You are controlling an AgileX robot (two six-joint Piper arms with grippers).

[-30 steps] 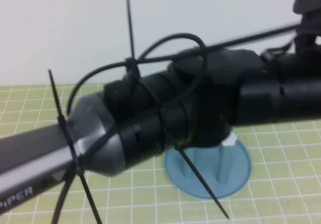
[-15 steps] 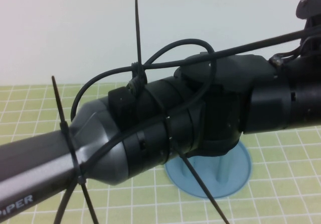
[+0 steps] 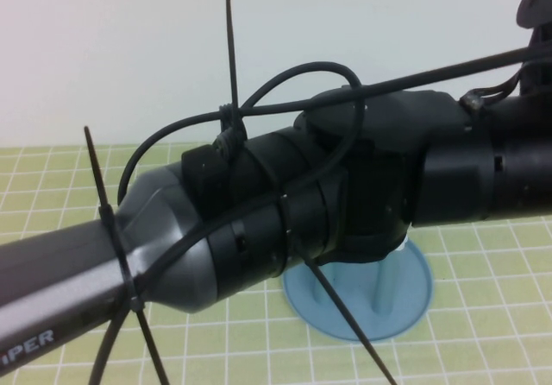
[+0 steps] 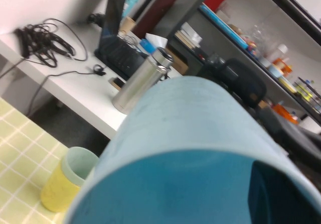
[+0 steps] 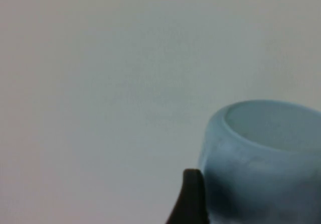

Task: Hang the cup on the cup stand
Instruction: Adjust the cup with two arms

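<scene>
One black robot arm stretches across close to the high camera and hides most of the table: the left arm [image 3: 86, 273] rises from 8 o'clock and runs out of view at 3 o'clock. Behind it, toward 5 o'clock, the teal cup stand [image 3: 414, 294] sits on a green grid mat [image 3: 483, 333], its pegs mostly hidden. The left gripper [image 4: 273, 194] is clenched on the light blue cup [image 4: 190, 133], which fills its wrist view, with one dark finger inside the wall. A yellow cup [image 4: 62, 186] stands below on the mat. The right gripper [image 5: 193, 199] sits against the cup's outer wall; whether it grasps the cup cannot be told.
</scene>
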